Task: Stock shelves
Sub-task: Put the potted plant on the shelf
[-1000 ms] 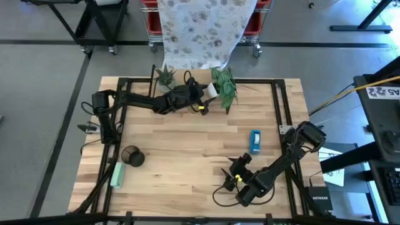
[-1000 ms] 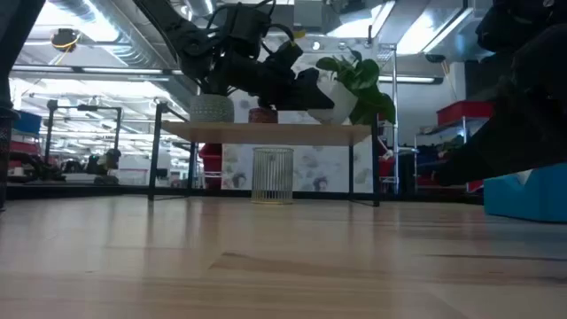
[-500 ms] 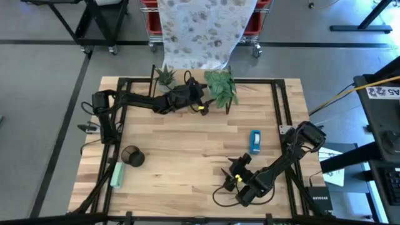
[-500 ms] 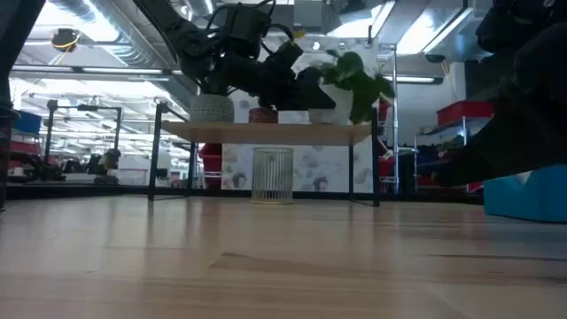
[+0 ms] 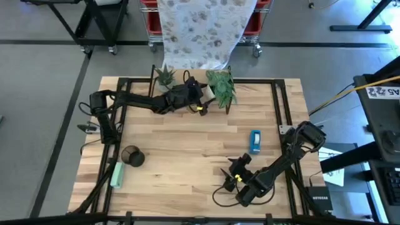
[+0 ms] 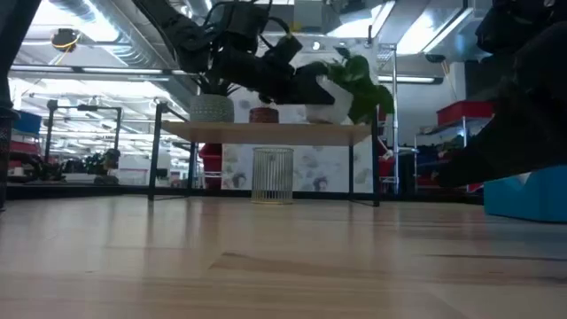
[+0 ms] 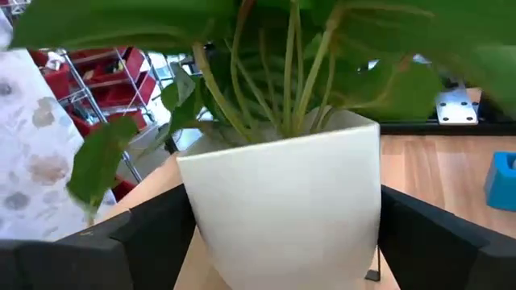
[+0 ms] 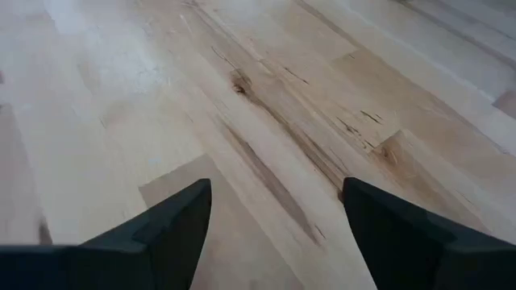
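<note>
Left gripper, arm outstretched, clamps white plant pot, seemingly above shelves.

High cam looks straight down on the shelf; low cam faces it from table height, far back, so both share it.

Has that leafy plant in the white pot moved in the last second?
Yes. The leafy plant in the left gripper has tipped upright: in the high view its leaves drew in over the shelves.
</note>
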{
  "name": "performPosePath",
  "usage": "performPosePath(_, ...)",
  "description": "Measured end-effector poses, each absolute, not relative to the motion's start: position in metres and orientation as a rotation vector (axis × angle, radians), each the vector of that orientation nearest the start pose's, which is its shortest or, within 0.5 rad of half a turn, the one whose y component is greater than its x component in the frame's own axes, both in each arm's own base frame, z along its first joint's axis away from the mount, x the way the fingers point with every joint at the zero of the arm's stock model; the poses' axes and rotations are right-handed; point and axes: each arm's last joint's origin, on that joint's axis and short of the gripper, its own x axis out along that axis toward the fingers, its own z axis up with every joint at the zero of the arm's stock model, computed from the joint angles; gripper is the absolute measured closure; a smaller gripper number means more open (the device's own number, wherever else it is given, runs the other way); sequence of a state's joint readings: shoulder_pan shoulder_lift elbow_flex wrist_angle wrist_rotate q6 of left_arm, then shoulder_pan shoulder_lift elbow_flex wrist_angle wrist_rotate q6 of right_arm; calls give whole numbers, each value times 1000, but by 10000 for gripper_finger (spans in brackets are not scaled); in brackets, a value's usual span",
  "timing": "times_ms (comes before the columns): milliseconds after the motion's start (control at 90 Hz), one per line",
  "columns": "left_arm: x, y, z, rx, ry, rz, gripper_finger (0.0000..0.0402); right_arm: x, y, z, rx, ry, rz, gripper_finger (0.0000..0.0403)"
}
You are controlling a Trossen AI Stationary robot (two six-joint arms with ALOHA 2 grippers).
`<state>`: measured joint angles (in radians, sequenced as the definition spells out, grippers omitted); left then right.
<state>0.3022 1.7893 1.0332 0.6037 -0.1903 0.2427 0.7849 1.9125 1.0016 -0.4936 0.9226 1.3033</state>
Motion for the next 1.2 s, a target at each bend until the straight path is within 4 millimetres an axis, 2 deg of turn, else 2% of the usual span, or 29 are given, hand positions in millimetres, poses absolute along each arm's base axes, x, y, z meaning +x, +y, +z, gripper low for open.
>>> performPosePath(567, 370, 129, 218, 205, 303, 382, 70, 244, 211, 112, 169, 625, -614, 137)
performPosePath(1033, 374, 131, 226, 231, 298, 379, 70, 244, 211, 112, 174, 622, -613, 137)
performPosePath(1200, 373, 135, 226, 237, 313, 442, 70, 244, 211, 112, 175, 622, -613, 137)
